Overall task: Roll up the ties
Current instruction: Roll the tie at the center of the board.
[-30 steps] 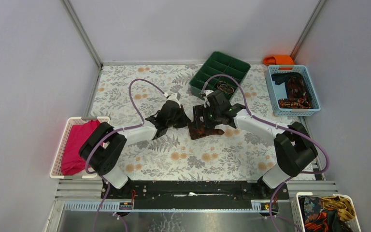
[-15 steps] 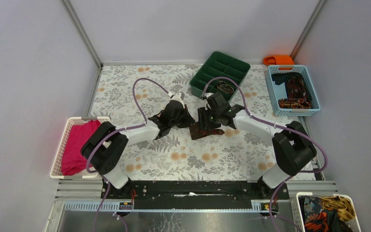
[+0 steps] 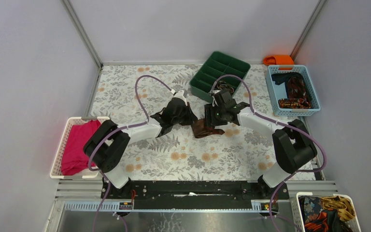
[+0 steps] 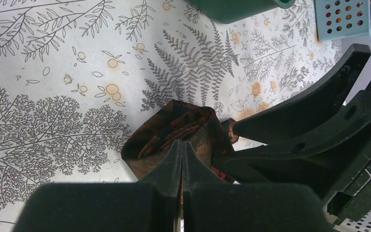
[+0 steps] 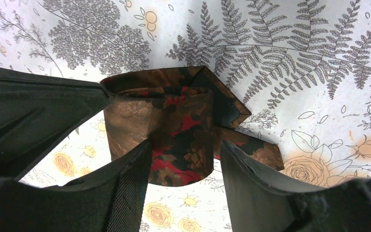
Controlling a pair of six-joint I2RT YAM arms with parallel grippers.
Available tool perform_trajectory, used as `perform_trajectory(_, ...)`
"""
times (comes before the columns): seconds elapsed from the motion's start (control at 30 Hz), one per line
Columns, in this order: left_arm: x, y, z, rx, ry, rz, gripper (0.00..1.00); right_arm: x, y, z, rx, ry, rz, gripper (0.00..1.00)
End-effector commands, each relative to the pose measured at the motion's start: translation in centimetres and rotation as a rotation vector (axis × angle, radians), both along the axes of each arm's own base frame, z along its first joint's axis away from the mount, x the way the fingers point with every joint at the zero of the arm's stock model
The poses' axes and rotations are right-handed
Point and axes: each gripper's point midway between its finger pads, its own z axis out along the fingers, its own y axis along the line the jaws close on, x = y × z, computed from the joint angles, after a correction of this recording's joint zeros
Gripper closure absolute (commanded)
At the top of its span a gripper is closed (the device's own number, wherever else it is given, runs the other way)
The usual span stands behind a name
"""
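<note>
A dark red-black tie [image 3: 204, 128] with brown flowers lies partly rolled at the middle of the table. In the left wrist view the roll [image 4: 174, 123] stands as an open loop, and my left gripper [image 4: 181, 143] is shut on its near wall. From above, the left gripper [image 3: 193, 121] meets the roll from the left. My right gripper [image 3: 211, 123] comes in from the right. Its fingers straddle the roll [image 5: 174, 106] in the right wrist view. The right gripper [image 5: 186, 145] is open: one finger touches the fabric, the other stands slightly off it. The tie's pointed tail [image 5: 251, 147] lies flat beside the roll.
A green divided tray [image 3: 220, 72] sits just behind the grippers. A blue basket [image 3: 270, 82] at the back right holds more ties, with an orange cloth [image 3: 278, 59] behind it. A white basket [image 3: 63, 140] at the left holds magenta cloth. Another white bin [image 3: 299, 195] sits at the bottom right.
Both grippers have shifted right and slightly back. The tie's flat spread has drawn in to a tighter roll. The right jaws have narrowed around it.
</note>
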Motion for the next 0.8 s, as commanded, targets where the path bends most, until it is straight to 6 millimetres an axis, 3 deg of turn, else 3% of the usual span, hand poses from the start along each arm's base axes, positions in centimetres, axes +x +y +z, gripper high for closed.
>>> perform_trajectory(0.0, 0.4, -0.7, 0.2, 0.005, -0.020, -0.024, 1.00, -0.8, -1.3, -1.9, -0.045, 0.049, -0.004, 0.39)
perform_trajectory(0.43, 1.0, -0.6, -0.5, 0.042, -0.031, -0.026, 1.00, -0.4, -4.6, -3.5, -0.130, 0.067, -0.087, 0.39)
perform_trajectory(0.77, 1.5, -0.3, -1.1, 0.079, -0.016, -0.008, 1.00, -0.5, -5.7, -4.3, -0.179, 0.088, -0.116, 0.39)
